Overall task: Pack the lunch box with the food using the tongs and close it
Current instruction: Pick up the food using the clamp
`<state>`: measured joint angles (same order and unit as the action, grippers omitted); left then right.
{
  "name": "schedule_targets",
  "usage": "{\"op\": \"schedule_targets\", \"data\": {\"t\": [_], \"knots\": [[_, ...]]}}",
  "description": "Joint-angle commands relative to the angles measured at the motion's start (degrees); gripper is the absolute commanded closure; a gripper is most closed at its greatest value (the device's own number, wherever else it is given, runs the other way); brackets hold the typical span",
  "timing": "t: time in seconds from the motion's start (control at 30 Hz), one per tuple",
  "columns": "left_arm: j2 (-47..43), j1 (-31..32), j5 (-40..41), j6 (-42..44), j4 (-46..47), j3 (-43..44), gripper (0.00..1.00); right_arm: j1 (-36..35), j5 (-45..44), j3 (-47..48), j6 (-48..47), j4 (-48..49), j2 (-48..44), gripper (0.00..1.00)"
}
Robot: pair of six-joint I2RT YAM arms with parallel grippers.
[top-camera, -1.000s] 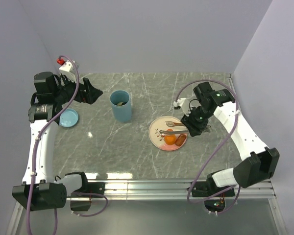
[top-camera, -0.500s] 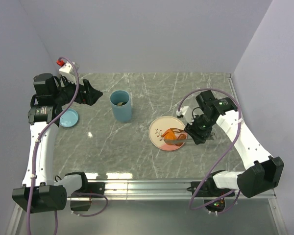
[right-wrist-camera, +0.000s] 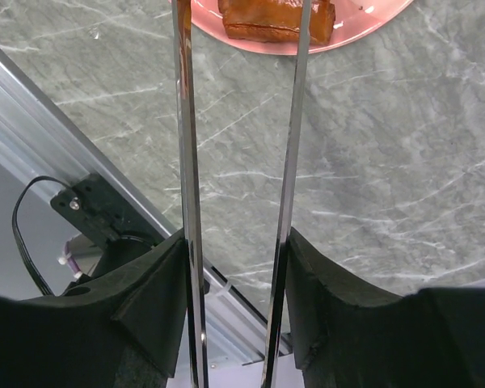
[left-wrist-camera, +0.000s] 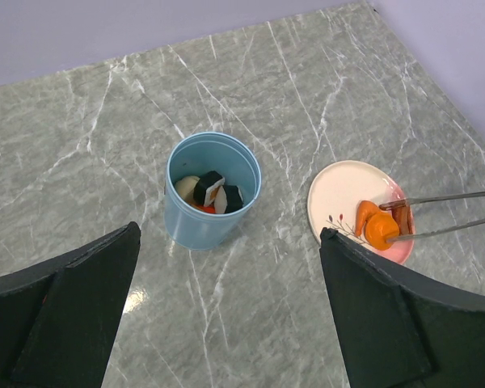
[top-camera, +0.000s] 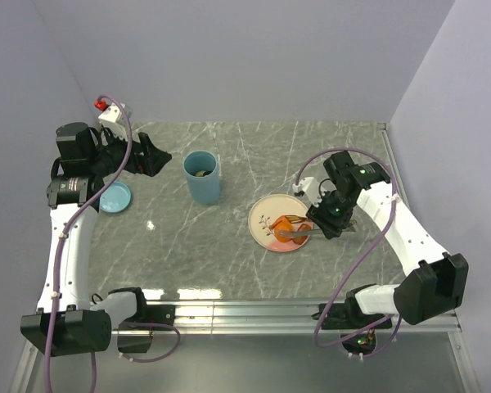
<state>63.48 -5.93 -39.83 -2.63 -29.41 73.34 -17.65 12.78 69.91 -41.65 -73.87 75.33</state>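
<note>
Tongs [right-wrist-camera: 186,162] clamped in right gripper [right-wrist-camera: 236,250], now nearer on plate [left-wrist-camera: 339,190], astride brown sausage [right-wrist-camera: 276,18]; left gripper [left-wrist-camera: 230,242] wide open.

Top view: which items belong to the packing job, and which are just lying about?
Job: lunch box, lid, tongs in the right pincer, orange round, brown sausage.
Lying about: pink plate (just a carrier).
</note>
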Motion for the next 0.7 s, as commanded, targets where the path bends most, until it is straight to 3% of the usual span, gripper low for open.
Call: {"op": "schedule_targets", "data": {"t": [0.0,0.47,0.67], "knots": [[-0.64,-0.13,-1.21,-0.09,1.81,-0.04,0.01,-0.72,-1.26,-0.83,0.95,2.5,-0.36,0.47],[0.41,-0.13,-1.83,0.0,2.51,0.05,0.01,-1.77,0.67,4.61,0.08,-3.2,-2.2,0.68],[0.41,-0.13,-2.09,-0.18,2.95,-0.04,0.01,-1.69,2.6,7.86,-0.28,-5.5,-1.94,0.69]]}}
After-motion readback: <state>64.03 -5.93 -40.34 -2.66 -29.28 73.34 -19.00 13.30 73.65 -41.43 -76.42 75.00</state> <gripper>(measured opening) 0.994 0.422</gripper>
